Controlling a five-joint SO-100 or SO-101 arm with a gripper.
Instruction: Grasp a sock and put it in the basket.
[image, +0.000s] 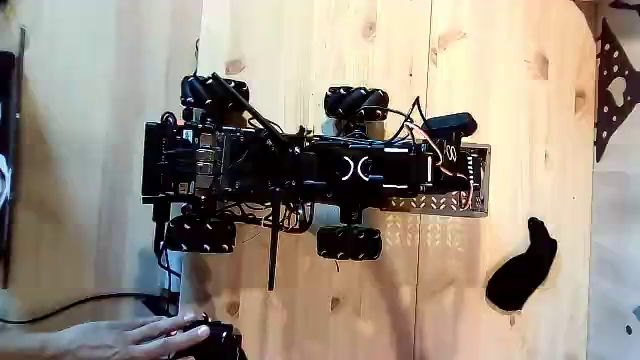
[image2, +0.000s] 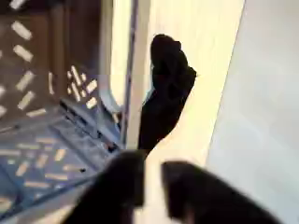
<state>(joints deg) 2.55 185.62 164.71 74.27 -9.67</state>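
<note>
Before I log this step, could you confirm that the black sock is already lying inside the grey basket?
Not quite: the sock lies on the wooden floor beside the basket, outside its wall, as the wrist view shows. It is black, and the basket is grey, as you said.

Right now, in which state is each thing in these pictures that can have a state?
Small black limp fabric sock: lying flat on the wooden table, outside the crate, not gripped.
Grey plastic lattice crate: upright in the wrist view; no sock in the visible part.
Black two-finger gripper: open, holding nothing, near the sock.
Hand: resting on a black device.
</note>
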